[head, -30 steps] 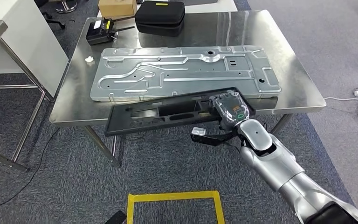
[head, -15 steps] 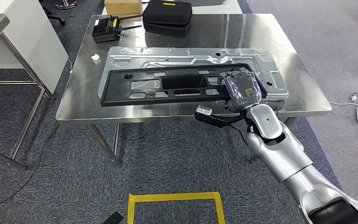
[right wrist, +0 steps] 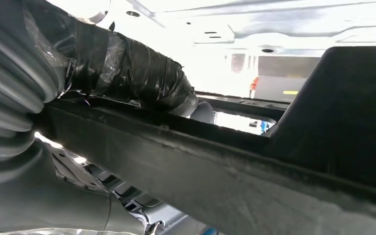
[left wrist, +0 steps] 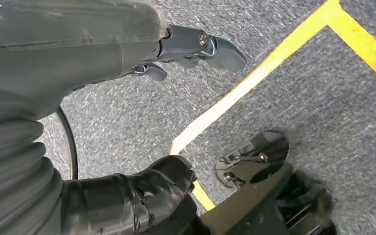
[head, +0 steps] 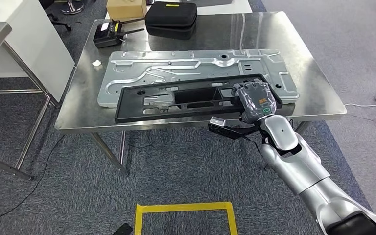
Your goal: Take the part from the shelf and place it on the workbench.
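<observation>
The robot's right hand (head: 257, 99) has its fingers (head: 247, 89) wrapped around the right end of a long black plastic frame part (head: 186, 98), held over a grey stamped-metal panel (head: 196, 73) on the steel bench (head: 318, 93). Best lowered level before letting go. The left hand (left wrist: 196, 49) hangs empty, fingers loosely apart.

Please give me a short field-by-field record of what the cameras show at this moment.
held part: long black frame, gripped at its right end
right hand: right hand grips the frame
frame position: over the grey metal panel on the workbench; contact unclear
left hand: left hand hangs over carpet, holding nothing, fingers apart
other items on bench: black case, black radio unit
floor: yellow tape square
</observation>
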`<act>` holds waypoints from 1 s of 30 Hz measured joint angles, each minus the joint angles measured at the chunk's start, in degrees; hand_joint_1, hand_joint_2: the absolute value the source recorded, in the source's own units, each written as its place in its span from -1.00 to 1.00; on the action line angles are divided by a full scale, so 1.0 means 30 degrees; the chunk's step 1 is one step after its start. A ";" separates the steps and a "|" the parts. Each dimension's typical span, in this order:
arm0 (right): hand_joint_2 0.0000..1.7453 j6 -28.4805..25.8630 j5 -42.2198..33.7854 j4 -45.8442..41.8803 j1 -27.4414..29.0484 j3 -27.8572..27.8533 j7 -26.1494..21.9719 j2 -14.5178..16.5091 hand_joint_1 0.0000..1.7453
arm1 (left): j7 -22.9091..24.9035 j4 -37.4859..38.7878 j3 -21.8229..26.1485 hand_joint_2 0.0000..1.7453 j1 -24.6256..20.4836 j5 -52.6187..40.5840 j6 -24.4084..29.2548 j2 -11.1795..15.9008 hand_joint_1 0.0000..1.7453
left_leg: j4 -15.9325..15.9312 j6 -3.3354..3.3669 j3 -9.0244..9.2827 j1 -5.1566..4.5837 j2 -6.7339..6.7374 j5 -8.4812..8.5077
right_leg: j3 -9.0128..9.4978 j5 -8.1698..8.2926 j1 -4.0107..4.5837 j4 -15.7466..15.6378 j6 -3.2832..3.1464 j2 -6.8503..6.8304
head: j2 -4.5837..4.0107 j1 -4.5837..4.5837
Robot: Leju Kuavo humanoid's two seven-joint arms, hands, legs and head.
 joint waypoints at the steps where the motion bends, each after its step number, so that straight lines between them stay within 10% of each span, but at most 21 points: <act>1: 1.00 0.0005 0.0000 0.0060 0.0022 0.0015 -0.0033 0.0069 1.00 | 0.0004 0.0000 0.0000 1.00 0.0004 -0.0016 -0.0002 0.0000 -1.00 | 0.1288 -0.0038 -0.0600 0.0005 0.0002 -0.0587 | -0.0003 -0.0006 0.0009 0.0011 -0.0057 -0.0004 | 0.0000 -0.0002; 4: 1.00 0.0018 0.0000 0.0240 0.0168 0.0098 -0.0140 0.0228 1.00 | 0.0011 0.0000 0.0000 1.00 0.0016 -0.0040 -0.0004 0.0002 -1.00 | 0.2848 -0.0091 -0.1408 0.0014 0.0005 -0.0736 | 0.0011 -0.0063 0.0026 0.0083 -0.0067 0.0021 | 0.0000 -0.0002; 8: 1.00 0.0025 -0.0024 0.0448 0.0264 0.0151 -0.0273 0.0337 1.00 | 0.0011 0.0000 0.0000 1.00 -0.0010 -0.0053 -0.0013 0.0031 -1.00 | -0.1490 0.0091 0.0565 -0.0026 -0.0003 0.1347 | -0.0026 -0.0245 0.0093 0.0319 0.0177 0.0054 | 0.0000 0.0002; 13: 1.00 0.0011 -0.0151 0.0683 0.0293 0.0189 -0.0337 0.0392 1.00 | 0.0026 0.0000 0.0000 1.00 0.0023 -0.0076 -0.0104 0.0015 -1.00 | -0.2193 0.0543 0.0874 -0.0030 -0.0030 0.1488 | -0.0176 -0.0513 0.0101 0.0628 0.0596 0.0045 | 0.0000 0.0018; 17: 1.00 0.0008 -0.0231 0.0805 0.0364 0.0199 -0.0340 0.0412 1.00 | 0.0026 0.0000 0.0000 1.00 -0.0012 -0.0084 -0.0104 0.0024 -1.00 | -0.2292 0.0791 0.0923 -0.0009 -0.0010 0.1524 | -0.2063 -0.2565 0.0004 0.4761 0.0856 0.0040 | 0.0000 0.0018; 19: 1.00 0.0011 -0.0240 0.0900 0.0431 0.0206 -0.0340 0.0414 1.00 | 0.0026 0.0000 0.0000 1.00 0.0014 -0.0086 -0.0106 0.0022 -1.00 | -0.2284 0.0803 0.0936 -0.0028 -0.0031 0.1512 | -0.2544 -0.2520 -0.0004 0.5648 0.0857 0.0041 | 0.0000 0.0020; 23: 1.00 0.0004 -0.0246 0.0962 0.0354 0.0206 -0.0340 0.0434 1.00 | 0.0026 0.0000 0.0000 1.00 0.0003 -0.0091 -0.0106 0.0018 -1.00 | -0.2262 0.0700 0.0962 -0.0096 -0.0064 0.1471 | -0.0477 -0.0266 0.0119 0.1213 0.0512 0.0039 | 0.0000 0.0020; 27: 1.00 -0.0006 -0.0264 0.0989 0.0323 0.0206 -0.0340 0.0483 1.00 | 0.0025 0.0000 0.0000 1.00 -0.0011 -0.0093 -0.0106 0.0016 -1.00 | -0.2309 0.0364 0.0860 -0.0105 -0.0035 0.1503 | -0.0026 -0.0119 0.0220 0.0122 0.0291 0.0020 | 0.0000 0.0020; 30: 1.00 -0.0022 -0.0284 0.0994 0.0336 0.0206 -0.0346 0.0497 1.00 | 0.0025 0.0000 0.0000 1.00 -0.0006 -0.0100 -0.0097 0.0031 -1.00 | -0.0887 0.0109 0.0278 -0.0082 -0.0013 0.0535 | 0.0160 0.0017 0.0028 -0.0167 0.0010 -0.0056 | 0.0000 0.0016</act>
